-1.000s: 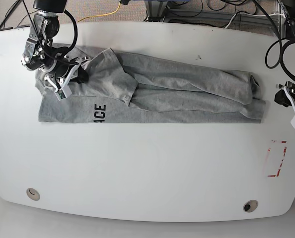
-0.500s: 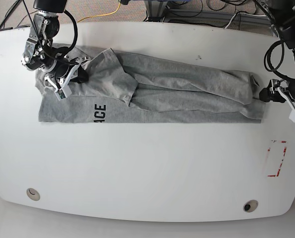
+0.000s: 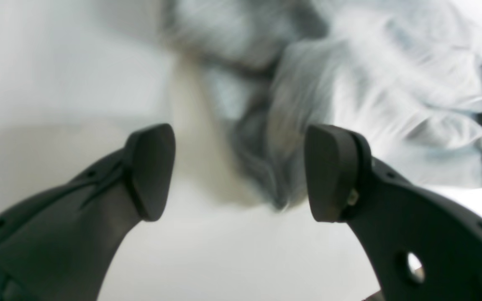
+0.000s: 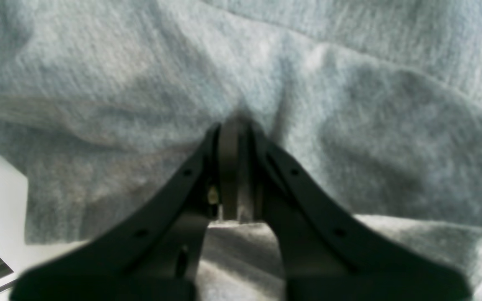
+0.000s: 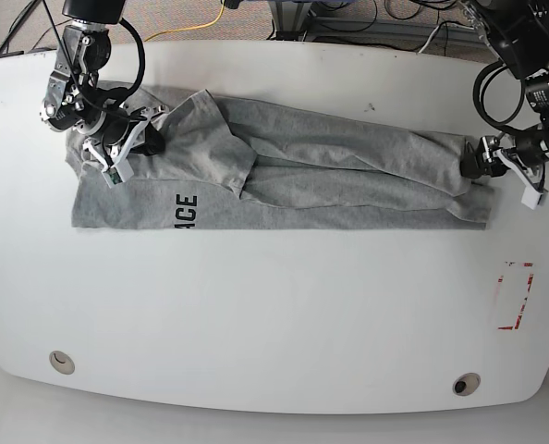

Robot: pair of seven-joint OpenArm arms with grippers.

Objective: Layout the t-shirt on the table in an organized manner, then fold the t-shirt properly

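While right end effector [image 4: 234, 125] pinches t-shirt [image 5: 330, 166], left [image 3: 241, 171] spread

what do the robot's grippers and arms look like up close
Both grippers have matte black fingers that widen toward the base, with small round holes along them. The left gripper ends in rounded, flat pads, and one finger has a larger through-hole. The right gripper has slimmer, tapering fingers. In the base view both arms are black with silver joints, white parts near the wrists and looping black cables.

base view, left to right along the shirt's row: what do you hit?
Right end effector shut on the t-shirt → lettering → t-shirt → left end effector, open at the t-shirt's far end.
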